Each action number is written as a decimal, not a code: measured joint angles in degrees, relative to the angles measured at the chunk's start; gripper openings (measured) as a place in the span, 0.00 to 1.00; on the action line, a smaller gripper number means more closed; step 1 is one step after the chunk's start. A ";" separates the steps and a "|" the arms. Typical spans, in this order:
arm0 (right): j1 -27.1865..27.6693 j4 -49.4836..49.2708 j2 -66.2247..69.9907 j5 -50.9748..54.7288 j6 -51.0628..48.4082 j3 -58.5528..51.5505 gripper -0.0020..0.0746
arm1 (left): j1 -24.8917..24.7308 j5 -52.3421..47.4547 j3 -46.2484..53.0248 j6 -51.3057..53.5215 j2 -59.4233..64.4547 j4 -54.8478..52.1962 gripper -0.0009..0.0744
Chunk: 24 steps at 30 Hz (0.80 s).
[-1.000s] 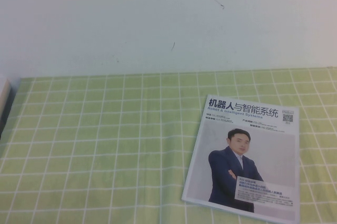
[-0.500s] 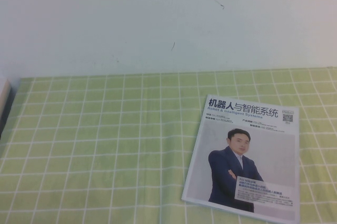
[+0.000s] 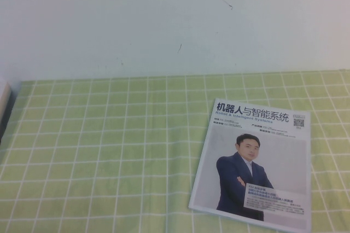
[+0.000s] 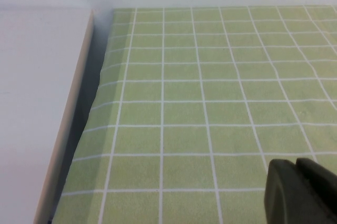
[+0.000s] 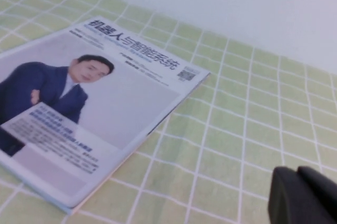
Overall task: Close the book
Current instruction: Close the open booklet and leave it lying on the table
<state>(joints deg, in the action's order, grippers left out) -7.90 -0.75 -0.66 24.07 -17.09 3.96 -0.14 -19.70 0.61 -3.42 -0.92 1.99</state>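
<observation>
Tablecloth (image 3: 109, 134): one book (image 3: 254, 162), two end effectors (image 4: 296, 170) (image 5: 297, 175)

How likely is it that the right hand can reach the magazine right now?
Probably yes: the right hand hovers close beside the magazine, only bare checked cloth between them. The left hand hangs over cloth towards its left edge.

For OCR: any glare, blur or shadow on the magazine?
High view: soft, even light, no glare on the magazine, no gripper in frame. Right wrist view: small print blurred; right gripper dark, near the magazine. Left wrist view: left gripper above the tablecloth; shadow along the white board.
</observation>
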 joint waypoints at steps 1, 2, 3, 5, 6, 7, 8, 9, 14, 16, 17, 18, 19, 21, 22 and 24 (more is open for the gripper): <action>1.09 0.00 0.00 -1.89 0.00 -1.36 0.02 | 0.00 0.00 0.00 0.00 0.00 0.00 0.01; 2.51 0.00 0.00 -3.43 0.36 -2.70 0.02 | 0.00 0.00 0.00 0.00 0.00 0.00 0.01; 3.86 0.00 0.00 -4.69 1.09 -3.96 0.02 | 0.00 0.00 0.00 0.00 0.00 0.00 0.01; 6.00 0.09 0.00 -4.97 3.07 -5.20 0.02 | 0.00 0.00 0.00 0.00 0.00 0.00 0.01; 6.72 0.24 0.00 -4.40 4.11 -5.20 0.02 | 0.00 0.00 0.00 0.00 0.00 0.00 0.01; 7.38 0.75 0.00 -4.28 5.48 -5.20 0.02 | 0.00 0.00 0.00 0.00 0.00 0.00 0.01; 7.66 0.75 0.00 -4.24 5.92 -5.20 0.02 | 0.00 0.00 0.00 0.00 0.00 0.00 0.01; 7.77 0.75 0.00 -4.15 6.35 -5.20 0.02 | 0.00 0.00 0.00 0.00 0.00 0.00 0.01; 7.93 2.00 0.00 -4.15 6.71 -5.10 0.02 | 0.00 0.00 0.00 0.00 0.00 0.00 0.01; 7.93 2.00 0.00 -4.15 6.71 -5.10 0.02 | 0.00 0.00 0.00 0.00 0.00 0.00 0.01; 7.93 2.00 0.00 -4.11 6.71 -5.10 0.02 | 0.00 0.00 0.00 0.00 0.00 0.00 0.01; 7.93 2.00 0.00 -4.11 6.71 -5.10 0.02 | 0.00 0.00 0.00 0.00 0.00 0.00 0.01; 7.93 2.00 0.00 -4.11 6.82 -5.10 0.02 | 0.00 0.00 0.00 0.00 0.00 0.00 0.01; 7.93 2.00 0.00 -4.11 7.02 -5.10 0.02 | 0.00 0.00 0.00 0.00 0.00 0.00 0.01; 7.93 2.00 0.00 -4.11 7.38 -5.10 0.02 | 0.00 0.00 0.00 0.00 0.00 0.00 0.01; 7.93 2.00 0.00 -4.11 8.88 -5.10 0.02 | 0.00 0.00 0.00 0.00 0.00 0.00 0.01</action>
<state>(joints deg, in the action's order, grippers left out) 0.03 1.25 -0.66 19.96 -8.21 -1.14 -0.14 -19.70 0.61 -3.42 -0.92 1.99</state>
